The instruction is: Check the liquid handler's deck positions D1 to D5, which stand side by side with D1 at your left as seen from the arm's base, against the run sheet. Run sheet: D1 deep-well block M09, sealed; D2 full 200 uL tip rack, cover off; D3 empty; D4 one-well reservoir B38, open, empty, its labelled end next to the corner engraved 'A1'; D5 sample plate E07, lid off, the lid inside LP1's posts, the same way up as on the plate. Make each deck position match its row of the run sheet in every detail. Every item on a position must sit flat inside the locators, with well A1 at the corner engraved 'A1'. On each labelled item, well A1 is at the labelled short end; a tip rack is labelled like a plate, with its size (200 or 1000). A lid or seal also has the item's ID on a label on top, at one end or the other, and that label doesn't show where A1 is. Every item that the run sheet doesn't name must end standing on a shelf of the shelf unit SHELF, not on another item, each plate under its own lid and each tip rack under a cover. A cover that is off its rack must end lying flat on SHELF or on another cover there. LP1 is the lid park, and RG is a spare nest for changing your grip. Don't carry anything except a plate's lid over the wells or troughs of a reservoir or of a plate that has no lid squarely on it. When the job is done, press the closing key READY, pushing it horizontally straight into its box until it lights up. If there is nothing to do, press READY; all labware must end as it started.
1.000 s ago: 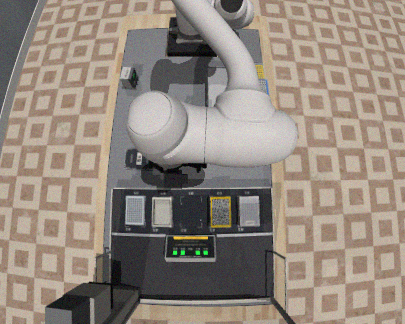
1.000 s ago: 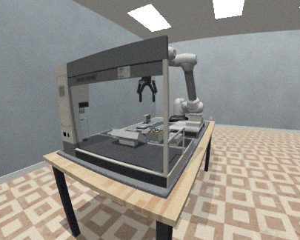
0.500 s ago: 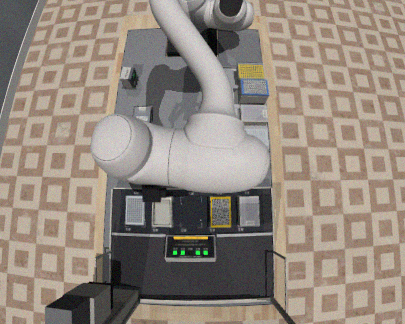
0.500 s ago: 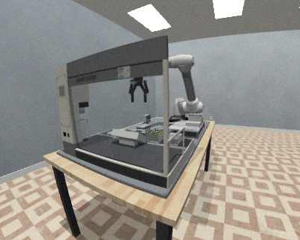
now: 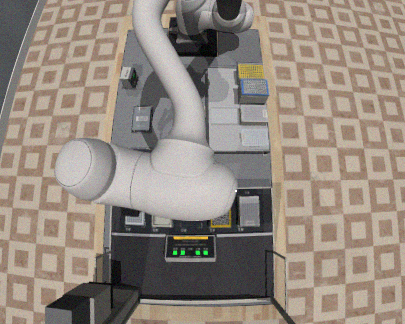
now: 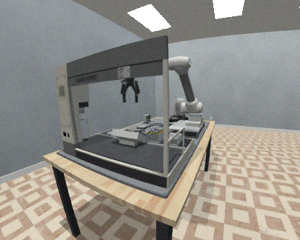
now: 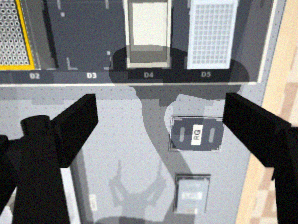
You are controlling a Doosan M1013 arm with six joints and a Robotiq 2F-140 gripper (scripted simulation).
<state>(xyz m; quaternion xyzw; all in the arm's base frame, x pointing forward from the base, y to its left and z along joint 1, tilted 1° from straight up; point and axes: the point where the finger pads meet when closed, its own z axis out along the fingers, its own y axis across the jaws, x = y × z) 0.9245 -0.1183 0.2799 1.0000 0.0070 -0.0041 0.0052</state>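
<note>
Black gripper (image 7: 159,127) fingers stand apart, holding nothing, above the grey deck, with the RG nest (image 7: 196,133) below them; reservoir (image 7: 147,32) at D4, white plate (image 7: 212,33) at D5 beyond.

Deck row (image 5: 246,192) mostly behind arm (image 5: 151,180)

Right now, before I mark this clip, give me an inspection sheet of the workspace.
Surface: wooden table carrying the liquid handler frame.
Job's things: in the wrist view, D2 holds a yellow-framed tip rack, D3 looks bare, D4 a one-well reservoir, D5 a well plate; D1 out of frame. RG nest holds nothing.
Clutter: a small grey item below RG, identity unclear.
Grippers: gripper open, holding nothing, raised above the deck's near side.
Cables: nothing seen.
Surroundings: checkered floor, grey walls, ceiling lights.
</note>
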